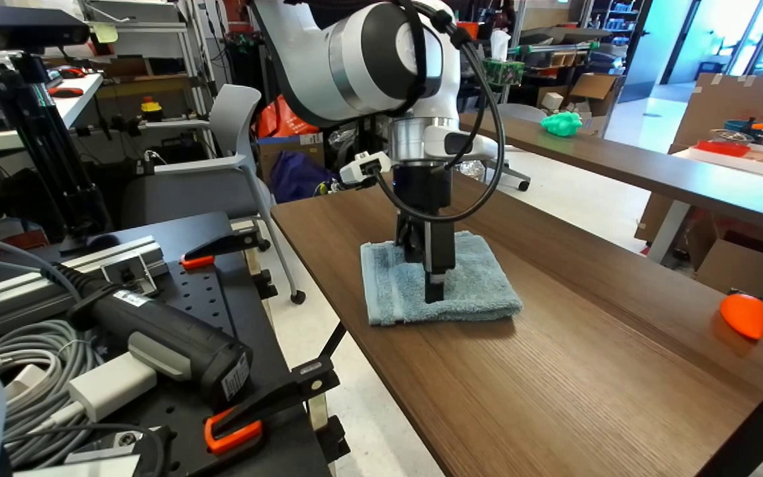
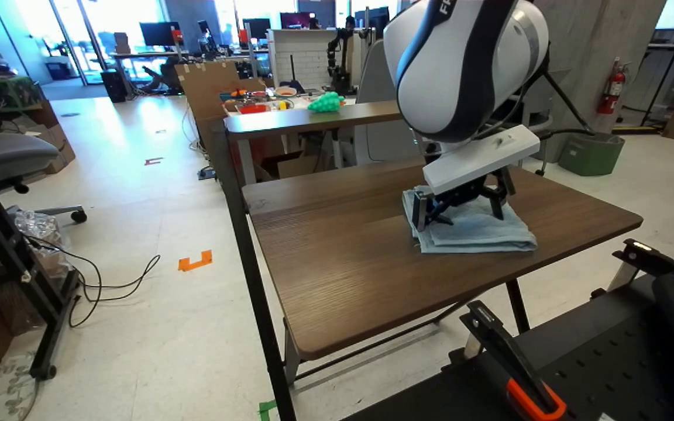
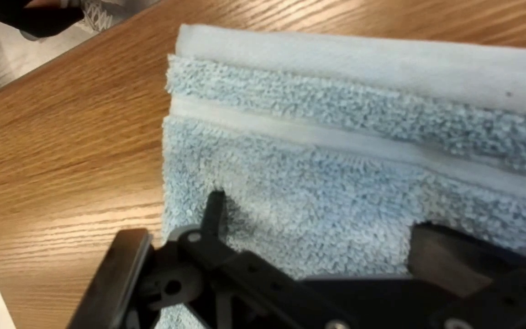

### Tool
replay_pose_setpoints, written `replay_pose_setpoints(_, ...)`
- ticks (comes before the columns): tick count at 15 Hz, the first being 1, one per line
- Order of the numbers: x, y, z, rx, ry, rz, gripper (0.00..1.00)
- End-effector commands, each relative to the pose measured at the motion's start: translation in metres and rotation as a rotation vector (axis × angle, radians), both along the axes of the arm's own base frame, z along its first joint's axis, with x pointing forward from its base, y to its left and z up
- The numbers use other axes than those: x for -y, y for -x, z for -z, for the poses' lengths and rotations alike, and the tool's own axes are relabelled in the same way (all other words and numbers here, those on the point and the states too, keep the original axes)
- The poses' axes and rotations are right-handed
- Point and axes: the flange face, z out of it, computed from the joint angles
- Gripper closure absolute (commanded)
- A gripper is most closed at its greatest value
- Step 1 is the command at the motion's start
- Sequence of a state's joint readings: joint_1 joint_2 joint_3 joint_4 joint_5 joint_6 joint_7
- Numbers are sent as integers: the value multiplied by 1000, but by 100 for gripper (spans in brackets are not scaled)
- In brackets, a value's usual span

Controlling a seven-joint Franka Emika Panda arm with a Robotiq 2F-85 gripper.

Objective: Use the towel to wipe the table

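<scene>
The towel is a folded grey-blue cloth lying flat on the brown wood-grain table. In both exterior views the towel [image 1: 477, 285] [image 2: 483, 237] lies on the table [image 1: 587, 371] [image 2: 337, 251] under my gripper [image 1: 424, 275] [image 2: 460, 219]. In the wrist view the towel [image 3: 308, 178] fills the middle, with the table [image 3: 71, 137] to its left and above. My gripper [image 3: 316, 214] points down, its two fingers wide apart. The fingertips reach the towel's top and seem to press into it. Flat cloth lies between them, not pinched. The towel's near part is hidden by the gripper.
A black bench [image 1: 209, 311] with clamps, cables and a dark tool stands beside the table. An orange object [image 1: 744, 316] shows at the tabletop's far edge. A black post [image 2: 243, 257] stands at one end. A second table [image 1: 626, 159] holds a green object [image 1: 561, 124].
</scene>
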State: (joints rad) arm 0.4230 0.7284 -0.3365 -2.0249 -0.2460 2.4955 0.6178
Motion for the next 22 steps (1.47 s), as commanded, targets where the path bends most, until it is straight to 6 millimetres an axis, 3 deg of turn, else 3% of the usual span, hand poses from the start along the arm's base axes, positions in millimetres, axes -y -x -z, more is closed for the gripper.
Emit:
replay_pose_setpoints(1, -30, 32, 59, 5, 22, -52, 0)
replay_pose_setpoints(5, -43, 2, 64, 126, -24, 81, 0)
replay_pose_setpoints(9, -42, -50, 47, 164, -83, 322, 0)
replay_pose_setpoints(14, 0, -107, 44, 209, -137, 583, 0)
replay_pose_setpoints(18, 35, -137, 37, 235, -162, 761, 0)
replay_pose_setpoints(22, 33, -143, 45, 237, -158, 776, 0)
